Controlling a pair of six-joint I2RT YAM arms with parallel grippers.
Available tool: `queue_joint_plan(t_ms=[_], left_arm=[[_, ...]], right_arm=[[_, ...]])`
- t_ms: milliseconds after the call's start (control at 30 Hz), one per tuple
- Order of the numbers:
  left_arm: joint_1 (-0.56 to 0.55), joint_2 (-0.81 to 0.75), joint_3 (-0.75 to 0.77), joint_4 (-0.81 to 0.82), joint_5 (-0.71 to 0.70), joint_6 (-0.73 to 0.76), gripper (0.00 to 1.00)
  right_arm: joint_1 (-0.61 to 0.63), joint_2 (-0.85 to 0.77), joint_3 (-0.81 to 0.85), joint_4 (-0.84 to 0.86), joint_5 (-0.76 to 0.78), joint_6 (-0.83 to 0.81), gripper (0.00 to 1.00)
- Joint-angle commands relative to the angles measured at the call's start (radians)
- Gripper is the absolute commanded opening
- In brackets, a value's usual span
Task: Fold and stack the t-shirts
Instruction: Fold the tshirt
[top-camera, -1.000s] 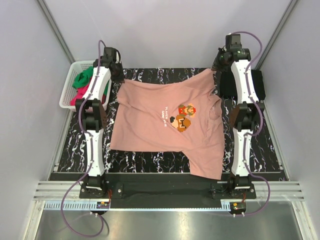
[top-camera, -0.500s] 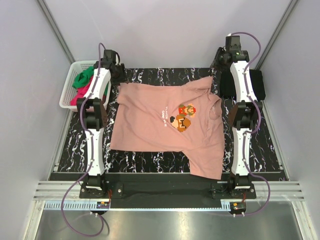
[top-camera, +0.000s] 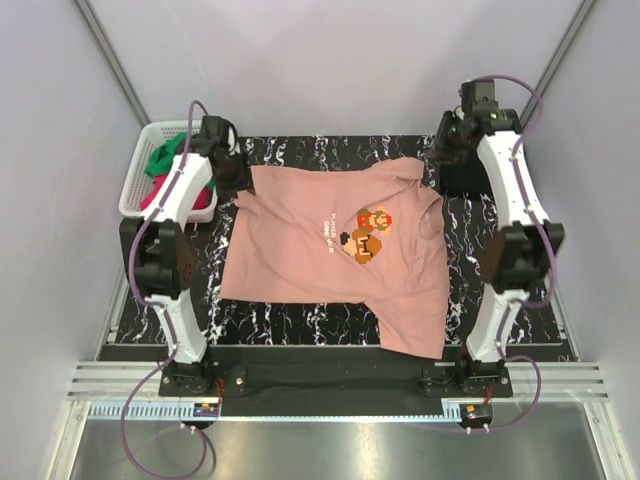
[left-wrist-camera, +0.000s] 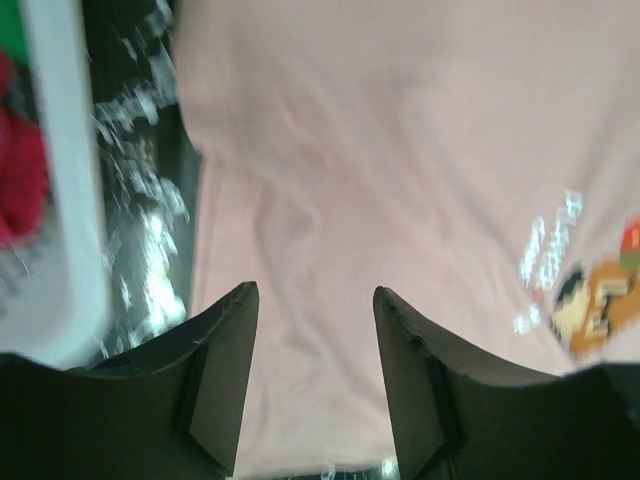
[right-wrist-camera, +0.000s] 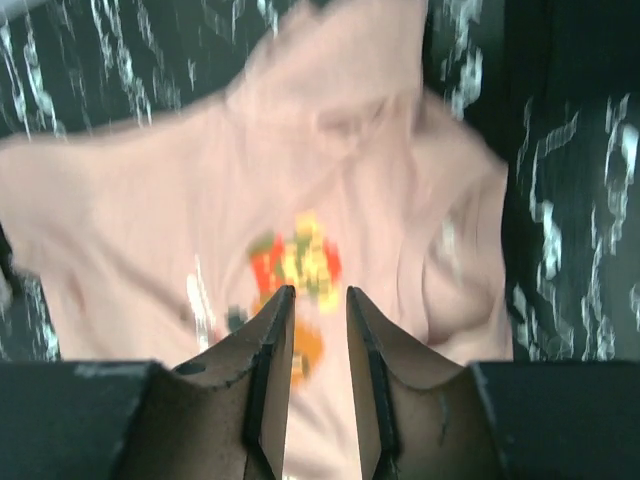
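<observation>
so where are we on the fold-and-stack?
Done: the pink t-shirt lies spread out print-up, with no fold in it yet. In hand: nothing; the left gripper and right gripper are open and empty near its far edge. Left: fold it, then the green t-shirt and red t-shirt in the basket.

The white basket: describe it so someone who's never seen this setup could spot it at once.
Start at the black marbled table. At its far left corner sits the white basket. It alone holds bunched green cloth and red cloth.
</observation>
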Motion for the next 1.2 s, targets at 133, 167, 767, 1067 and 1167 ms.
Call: queue_joint_plan(t_ms=[133,167,767,1067,1167], left_arm=[[-0.084,-0.219,-0.289,0.04,-0.015,-0.028,0.53],[-0.099,-0.225,-0.299,0.043,-0.024,-0.025,0.53],[-0.116,-0.327,-0.569,0.071,-0.057,-0.081,0.52],[-0.127,-0.458,-0.741,0.054,-0.07,-0.092,0.53],[-0.128,-0.469,-0.777,0.06,-0.08,-0.1,0.53]], right_arm=[[0.045,-0.371,-0.496,0.034,-0.09,0.064,0.36],[0.048,-0.392,-0.575,0.034,-0.105,0.072,0.35],[0.094,-0.578,-0.959,0.003,-0.098,0.152,0.33],[0.11,-0.669,-1.124,0.003,-0.119,0.179,0.31],[0.12,-0.682,-1.162,0.012,-0.118,0.196,0.31]])
